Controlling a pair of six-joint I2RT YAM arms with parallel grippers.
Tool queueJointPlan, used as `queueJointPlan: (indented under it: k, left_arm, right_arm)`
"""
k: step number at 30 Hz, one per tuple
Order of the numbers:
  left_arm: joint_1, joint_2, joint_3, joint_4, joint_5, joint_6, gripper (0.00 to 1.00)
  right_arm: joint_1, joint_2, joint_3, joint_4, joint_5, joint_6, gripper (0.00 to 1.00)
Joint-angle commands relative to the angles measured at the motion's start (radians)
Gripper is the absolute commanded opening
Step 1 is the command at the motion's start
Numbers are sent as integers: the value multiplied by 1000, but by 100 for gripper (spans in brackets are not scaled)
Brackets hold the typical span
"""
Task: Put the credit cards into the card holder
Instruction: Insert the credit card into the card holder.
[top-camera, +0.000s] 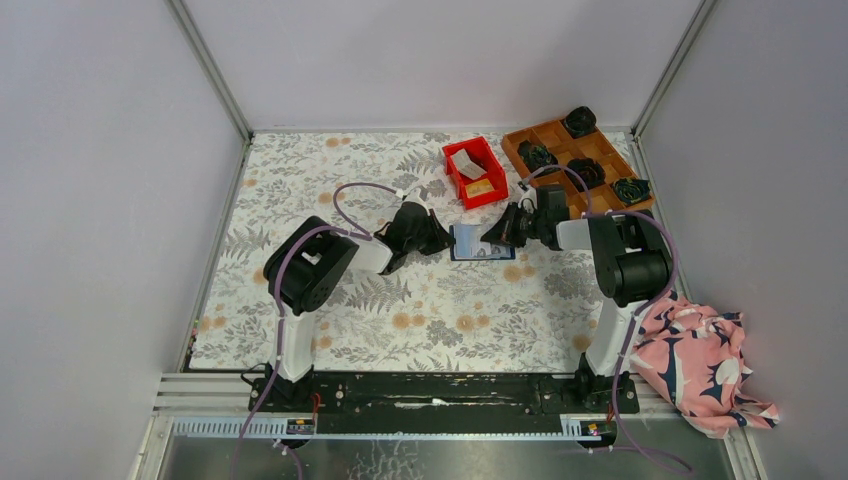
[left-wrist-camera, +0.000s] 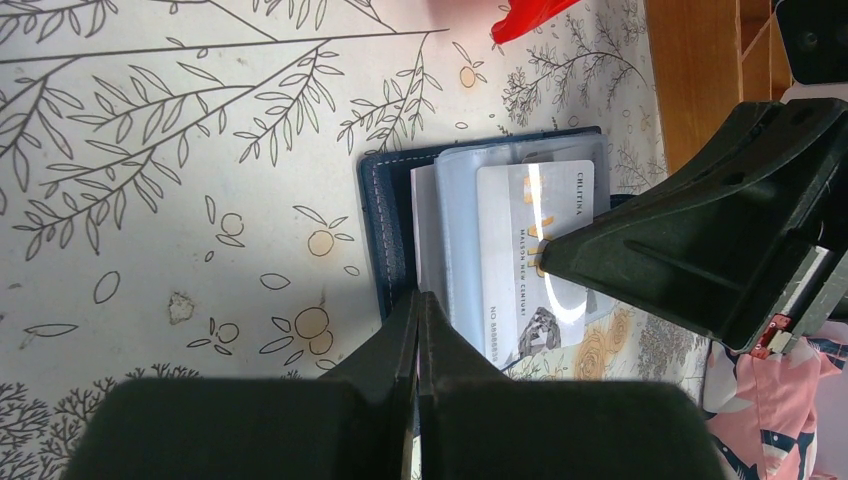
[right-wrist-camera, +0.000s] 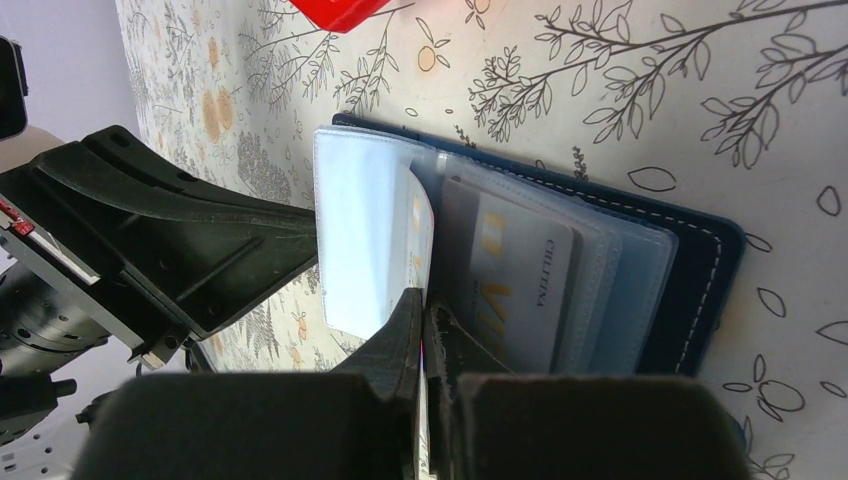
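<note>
A leaf-printed cloth (top-camera: 330, 200) covers the table between pale walls. Near its middle we see the holder (top-camera: 468, 243) lying open and flat, its long axis running from one gripper to the other. The left gripper (top-camera: 447, 244) meets the holder's left end and the right gripper (top-camera: 488, 238) reaches over its right end. Both pairs of jaws are pressed together with their tips at the clear plastic sleeves, and we cannot tell whether either nips a sleeve.

A pale card (left-wrist-camera: 535, 262) sits flat inside one clear sleeve of the holder. Its long axis is parallel to the holder's stitched navy edge, and its print runs lengthwise. In the right wrist view a white leaf (right-wrist-camera: 362, 235) stands lifted off the sleeve stack, just beside the right fingertips. Beyond the holder stands a red bin (top-camera: 475, 172), and farther right of the holder a wooden tray (top-camera: 575, 160).
</note>
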Motion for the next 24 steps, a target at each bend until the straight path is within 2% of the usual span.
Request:
queueJointPlan:
  k: [1,21,23,24]
  left_arm:
    - [-7,5,-14,-105,-52,32,0]
    - [-16,14,-18,-90,-38,26,0]
    - [-16,12,-21,-88,-38,24,0]
    - [-16,11,-23,-87,-38,24,0]
  right_arm:
    - [33,14,-46,-107,53,-42,0]
    - [105,53,10,-143,127,-24,0]
    - [106,49,9,-148,136,-23,3]
    - [107,43,6,-150,145,-23,8]
